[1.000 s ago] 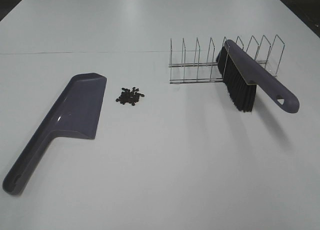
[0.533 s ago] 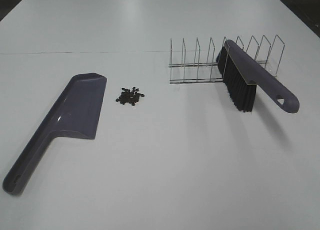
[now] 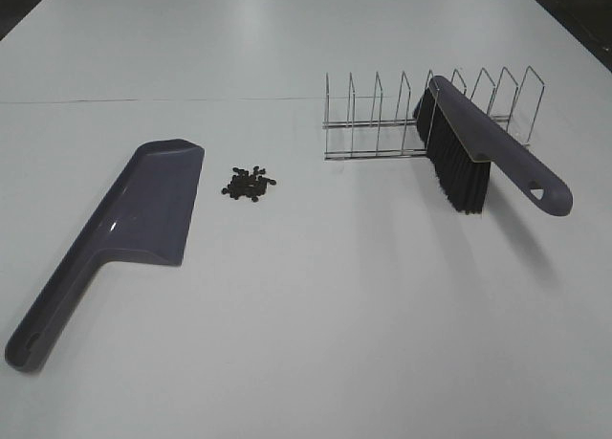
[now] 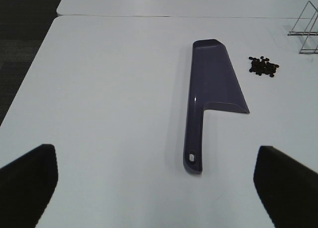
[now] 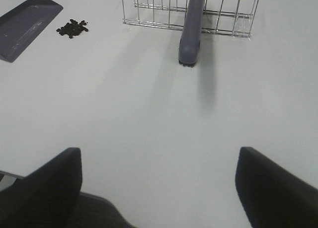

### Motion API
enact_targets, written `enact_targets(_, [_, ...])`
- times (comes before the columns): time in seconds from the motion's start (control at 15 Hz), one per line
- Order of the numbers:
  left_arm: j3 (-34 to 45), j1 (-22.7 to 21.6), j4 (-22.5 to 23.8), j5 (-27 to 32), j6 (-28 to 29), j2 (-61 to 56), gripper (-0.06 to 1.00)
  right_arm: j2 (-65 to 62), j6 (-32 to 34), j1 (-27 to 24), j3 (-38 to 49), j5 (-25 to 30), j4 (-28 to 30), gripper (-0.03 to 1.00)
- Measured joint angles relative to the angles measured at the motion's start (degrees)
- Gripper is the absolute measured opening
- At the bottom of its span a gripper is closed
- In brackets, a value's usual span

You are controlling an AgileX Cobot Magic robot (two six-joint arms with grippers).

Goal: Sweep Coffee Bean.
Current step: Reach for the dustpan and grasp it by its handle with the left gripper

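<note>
Left gripper (image 4: 154,156) and right gripper (image 5: 158,153): jaws apart, empty. Beans (image 3: 249,183) lie near dustpan (image 3: 153,205); brush (image 3: 483,144) rests in rack (image 3: 373,155).

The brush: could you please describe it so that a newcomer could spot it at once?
On the white table, find the wire rack on the right of the high view. The brush rests tilted in it, handle end nearest the camera. Unlike the flat dustpan of the same purple-grey, it carries black bristles.

White table (image 3: 306,343) filled the view, thin seam (image 3: 143,100) crossed its far part, silver wire rack (image 3: 378,119) stood upright at far right, dark floor (image 4: 20,39) showed beyond the edges
</note>
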State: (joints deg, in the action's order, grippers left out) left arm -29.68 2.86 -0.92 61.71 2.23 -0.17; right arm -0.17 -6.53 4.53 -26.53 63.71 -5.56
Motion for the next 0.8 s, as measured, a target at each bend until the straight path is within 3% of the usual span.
enact_targets(0.8, [0.0,0.0,0.1,0.0,0.0,0.0,0.99,0.0,0.0,0.0,0.0,0.0,0.0,0.77])
